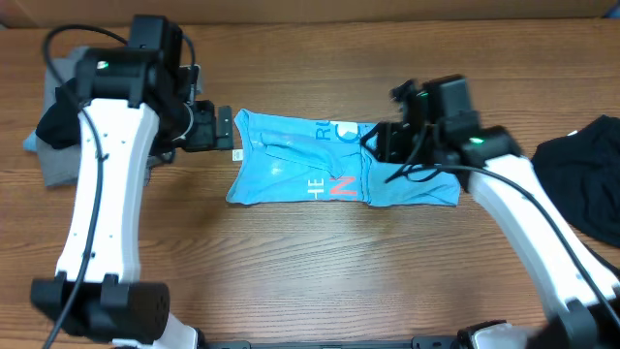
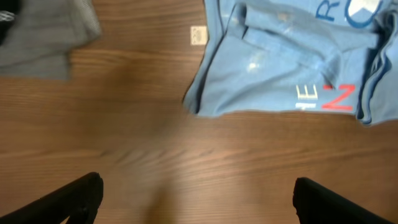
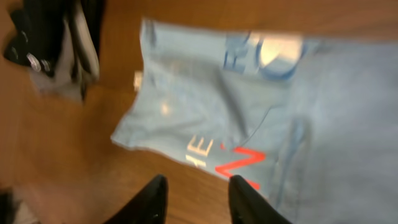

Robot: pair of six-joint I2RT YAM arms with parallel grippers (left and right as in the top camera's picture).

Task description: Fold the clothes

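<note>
The clothes in the middle are a light blue T-shirt (image 1: pixel 339 165) with white and red lettering, lying folded into a long band on the wooden table. My left gripper (image 1: pixel 225 129) hovers just off its left end, jaws wide open over bare wood (image 2: pixel 197 183). The shirt (image 2: pixel 286 62) fills the upper right of the left wrist view. My right gripper (image 1: pixel 373 141) hangs over the shirt's right part. Its fingers (image 3: pixel 198 182) stand apart with nothing between them, above the shirt's back half.
A grey garment (image 1: pixel 63 145) with a black one (image 1: pixel 53 121) on it lies at the far left. Another black shirt (image 1: pixel 586 174) sits at the right edge. A small white tag (image 2: pixel 198 35) lies on the wood beside the blue shirt's left end.
</note>
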